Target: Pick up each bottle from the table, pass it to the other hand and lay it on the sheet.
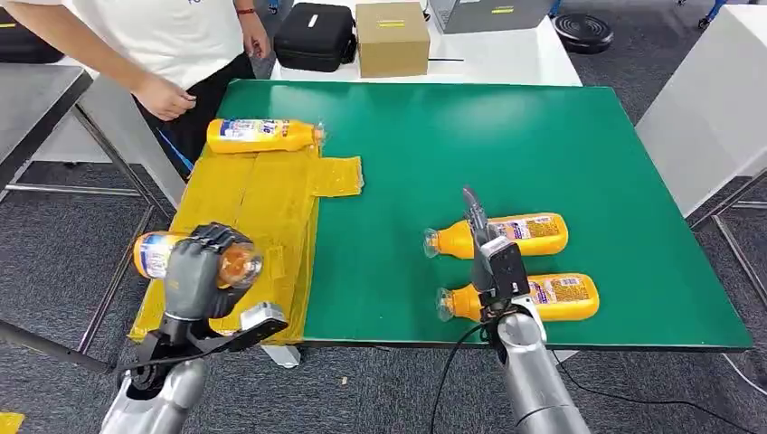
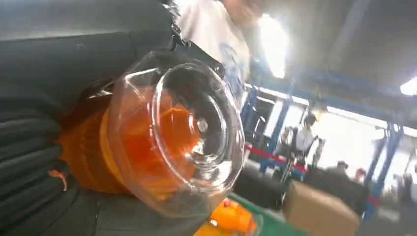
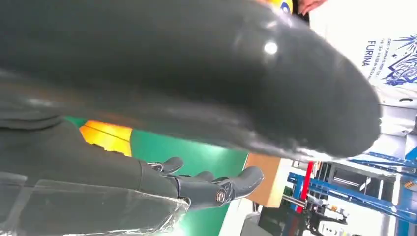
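Four orange bottles are observed. One bottle is gripped in the left hand, fingers wrapped around it, clear cap toward the camera, above the yellow sheet's near-left part. A second bottle is laid at the sheet's far edge, near a person's hand. Two bottles are lying on the green table, beside the right hand, whose fingers are extended and nothing is held.

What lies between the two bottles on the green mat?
Only bare green mat lies between the farther bottle and nearer bottle, seen in the head view.
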`<state>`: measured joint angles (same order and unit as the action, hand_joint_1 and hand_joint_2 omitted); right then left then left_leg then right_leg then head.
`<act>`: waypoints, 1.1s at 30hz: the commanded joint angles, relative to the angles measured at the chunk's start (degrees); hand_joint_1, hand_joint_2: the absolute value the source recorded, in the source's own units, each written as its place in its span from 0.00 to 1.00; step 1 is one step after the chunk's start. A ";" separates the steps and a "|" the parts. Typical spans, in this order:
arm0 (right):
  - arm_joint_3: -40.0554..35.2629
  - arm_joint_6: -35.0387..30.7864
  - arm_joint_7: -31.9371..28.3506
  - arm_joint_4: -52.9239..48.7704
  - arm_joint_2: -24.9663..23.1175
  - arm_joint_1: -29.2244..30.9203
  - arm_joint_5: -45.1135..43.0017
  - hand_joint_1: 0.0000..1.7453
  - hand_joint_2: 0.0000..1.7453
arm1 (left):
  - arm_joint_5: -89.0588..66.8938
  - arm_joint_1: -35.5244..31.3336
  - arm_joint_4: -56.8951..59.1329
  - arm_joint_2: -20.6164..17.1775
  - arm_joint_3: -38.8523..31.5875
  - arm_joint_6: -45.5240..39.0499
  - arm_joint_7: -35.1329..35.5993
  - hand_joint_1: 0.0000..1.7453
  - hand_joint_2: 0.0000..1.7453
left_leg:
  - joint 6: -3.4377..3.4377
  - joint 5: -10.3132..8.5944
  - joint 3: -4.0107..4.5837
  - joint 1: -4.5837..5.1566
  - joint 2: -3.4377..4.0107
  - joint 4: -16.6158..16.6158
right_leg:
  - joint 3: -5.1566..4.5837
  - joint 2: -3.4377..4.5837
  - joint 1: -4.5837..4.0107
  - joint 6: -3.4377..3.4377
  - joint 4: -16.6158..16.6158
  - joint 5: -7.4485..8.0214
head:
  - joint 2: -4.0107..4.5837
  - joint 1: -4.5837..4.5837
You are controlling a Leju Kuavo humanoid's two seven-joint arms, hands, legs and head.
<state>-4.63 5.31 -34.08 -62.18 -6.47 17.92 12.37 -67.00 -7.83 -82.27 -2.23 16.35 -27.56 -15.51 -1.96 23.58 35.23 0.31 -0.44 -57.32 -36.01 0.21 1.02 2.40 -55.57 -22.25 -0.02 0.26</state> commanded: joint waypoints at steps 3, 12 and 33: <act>0.79 1.62 -0.04 3.41 0.59 6.03 0.39 0.00 0.00 | -12.05 -14.91 24.76 -1.13 14.75 4.94 3.43 1.00 1.00 | 0.09 0.03 -0.23 -0.04 -0.21 0.02 | 0.29 -0.25 -0.05 -0.08 0.01 -0.11 | 0.00 0.00; -0.46 3.00 -0.20 4.11 0.79 5.91 -0.14 0.00 0.00 | -23.00 -23.74 43.62 -1.00 22.87 3.26 14.42 1.00 1.00 | 0.11 0.08 -0.30 -0.07 -0.07 0.02 | 0.34 -0.11 -0.07 -0.12 0.03 -0.08 | 0.00 0.00; -1.40 1.63 -0.38 5.49 0.01 5.32 -0.15 0.00 0.00 | -23.00 -26.39 50.72 -2.44 26.27 12.99 31.16 1.00 1.00 | 0.17 0.21 -0.42 -0.14 0.15 -0.03 | 0.45 0.08 -0.15 -0.17 0.01 -0.14 | 0.00 0.02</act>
<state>-4.90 7.91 -34.21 -60.94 -6.38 21.48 11.72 -89.85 -31.17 -37.62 -4.09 41.97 -17.55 16.42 -1.95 23.56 35.26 0.30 -0.45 -57.32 -36.00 0.19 1.01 2.38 -55.59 -22.21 -0.02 0.28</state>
